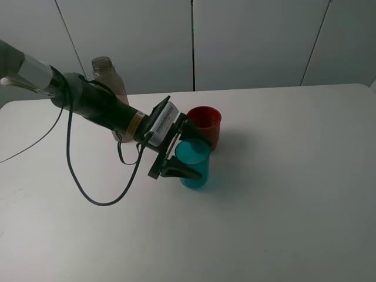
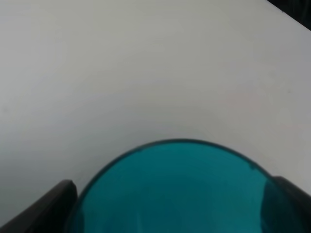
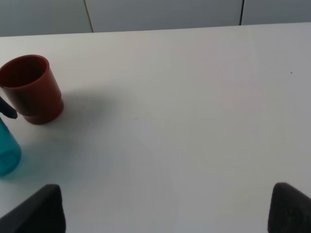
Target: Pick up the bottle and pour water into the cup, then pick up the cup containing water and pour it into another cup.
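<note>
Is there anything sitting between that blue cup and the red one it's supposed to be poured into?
Nothing visible. The teal cup, flanked by the left pincer, stands right beside the red cup, with no object between them. The bottle stands off behind the arm.

Bottle: tall smoky transparent plastic bottle (image 1: pixel 109 79), upright, uncapped.
Cup: translucent teal tumbler (image 1: pixel 194 163), upright.
Other cup: opaque red cup (image 1: pixel 205 125), just behind.

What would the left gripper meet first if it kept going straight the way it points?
The teal cup: it already sits between the left gripper's open fingers, filling the wrist view. Beyond it lies only bare table; the red cup stands beside that line.
</note>
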`<action>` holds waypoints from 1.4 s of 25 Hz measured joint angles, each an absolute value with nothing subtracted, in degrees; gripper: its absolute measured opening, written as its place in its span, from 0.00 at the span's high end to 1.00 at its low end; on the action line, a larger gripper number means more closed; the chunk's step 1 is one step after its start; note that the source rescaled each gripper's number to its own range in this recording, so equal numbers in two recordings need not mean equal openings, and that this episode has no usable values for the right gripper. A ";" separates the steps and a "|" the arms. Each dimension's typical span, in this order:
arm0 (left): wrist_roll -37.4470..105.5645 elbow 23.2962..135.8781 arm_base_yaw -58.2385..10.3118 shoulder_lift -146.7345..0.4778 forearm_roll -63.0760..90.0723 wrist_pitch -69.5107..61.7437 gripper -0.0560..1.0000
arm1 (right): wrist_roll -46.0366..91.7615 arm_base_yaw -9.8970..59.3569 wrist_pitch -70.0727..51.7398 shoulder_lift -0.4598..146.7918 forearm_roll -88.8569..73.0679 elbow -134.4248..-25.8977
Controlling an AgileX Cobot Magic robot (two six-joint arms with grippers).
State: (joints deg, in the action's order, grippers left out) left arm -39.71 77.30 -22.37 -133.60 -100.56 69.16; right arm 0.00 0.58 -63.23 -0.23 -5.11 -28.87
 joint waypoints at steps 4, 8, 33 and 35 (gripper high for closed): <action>-43.17 77.30 -22.37 -131.82 -100.56 69.16 0.11 | 0.00 0.58 -63.23 -0.23 -5.11 -28.87; -45.85 77.30 -22.37 -130.77 -100.56 69.16 0.09 | 0.00 0.58 -63.23 -0.23 -5.11 -28.87; -58.04 74.46 -22.37 -103.24 -98.98 54.53 0.09 | 0.00 0.58 -63.23 -0.23 -5.11 -28.87; -59.98 74.46 -22.37 -99.88 -97.48 48.96 0.09 | 0.00 0.58 -63.23 -0.23 -5.11 -28.87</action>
State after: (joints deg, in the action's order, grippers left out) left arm -59.98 74.46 -22.37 -99.88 -97.48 48.96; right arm 0.00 0.58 -63.23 -0.23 -5.11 -28.87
